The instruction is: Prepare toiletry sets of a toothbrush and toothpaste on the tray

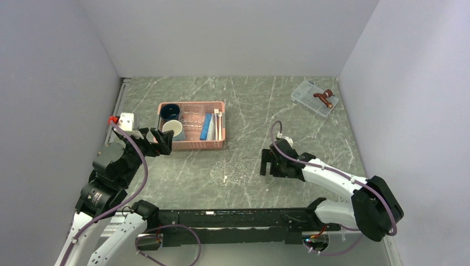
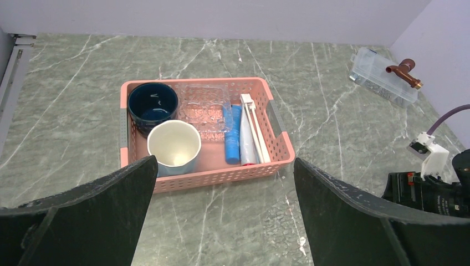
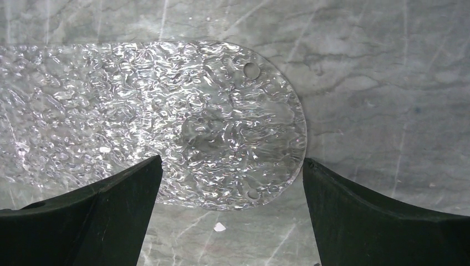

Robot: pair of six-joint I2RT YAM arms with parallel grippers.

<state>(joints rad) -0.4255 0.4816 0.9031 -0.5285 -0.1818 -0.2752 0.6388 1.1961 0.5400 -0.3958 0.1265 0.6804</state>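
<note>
**Open fingers at basket and tray**

Pink plastic basket (image 2: 221, 177), slatted and perforated, on a grey-green marbled worktop (image 2: 72, 88). Inside, along its right wall: slim whitish toothbrushes (image 2: 254, 127), lying lengthwise side by side. Touching them on their left: a whitish toothpaste tube, then a blue one. Further left in the basket: a crinkled clear plastic pack (image 2: 202, 105) at the back and a glossy dark blue mug (image 2: 152, 105) in the back-left corner. In front of the mug: a round white cup (image 2: 173, 144), upright.

Near the basket, towards its front right and flat on the worktop: the tray (image 3: 166, 111), transparent, with a pebbled, glittering surface. Rounded at the end, with small holes near the rim.

Left fingers (image 2: 100, 205): dark, matte, broad, spread wide and gripping nothing. Hovering just before the basket's near-left corner, pointed across it.

Right fingers (image 3: 94, 205): spread equally wide and empty, angled down towards the tray's rounded end, with the white forearm stretched low.

Well right of and behind the basket: a clear rectangular box (image 2: 382, 75) with a copper-coloured tap fitting (image 2: 405, 71) on top.
</note>
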